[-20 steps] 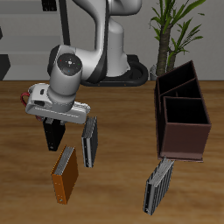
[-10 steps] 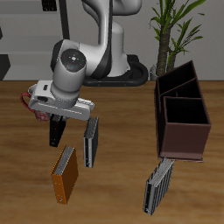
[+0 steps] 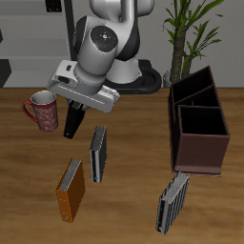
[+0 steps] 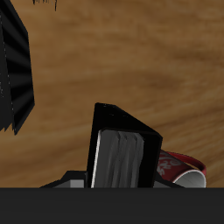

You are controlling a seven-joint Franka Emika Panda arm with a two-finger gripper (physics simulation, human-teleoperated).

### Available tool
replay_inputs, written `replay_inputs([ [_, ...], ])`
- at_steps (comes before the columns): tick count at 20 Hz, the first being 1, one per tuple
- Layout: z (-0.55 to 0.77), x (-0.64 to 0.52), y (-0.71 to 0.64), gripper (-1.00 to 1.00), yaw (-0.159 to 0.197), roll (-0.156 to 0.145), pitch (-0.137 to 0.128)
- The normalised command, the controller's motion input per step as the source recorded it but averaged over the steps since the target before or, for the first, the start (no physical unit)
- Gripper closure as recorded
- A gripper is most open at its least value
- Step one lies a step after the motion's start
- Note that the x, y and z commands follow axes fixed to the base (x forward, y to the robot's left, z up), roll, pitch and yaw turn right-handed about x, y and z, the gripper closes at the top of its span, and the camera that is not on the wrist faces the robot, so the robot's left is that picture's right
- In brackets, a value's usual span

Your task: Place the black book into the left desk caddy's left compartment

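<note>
Gripper clamped on black book, held off the table at frame left-centre, beside mug, well apart from caddy.

Office or study setting: wood-grain counter, dark maroon open-topped desk caddy, scattered thin books, red patterned mug, green potted plant behind.

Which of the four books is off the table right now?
The black book, held in the end effector beside the mug. The two striped books and the orange-brown book remain on the table.
</note>
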Motion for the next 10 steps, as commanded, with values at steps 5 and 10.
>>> replay_inputs([
  [5, 0.32, -0.31, 0.32, 1.0, -0.047, -0.033, -0.035],
  [10, 0.37, -0.44, 0.59, 1.0, 0.019, 0.027, -0.05],
])
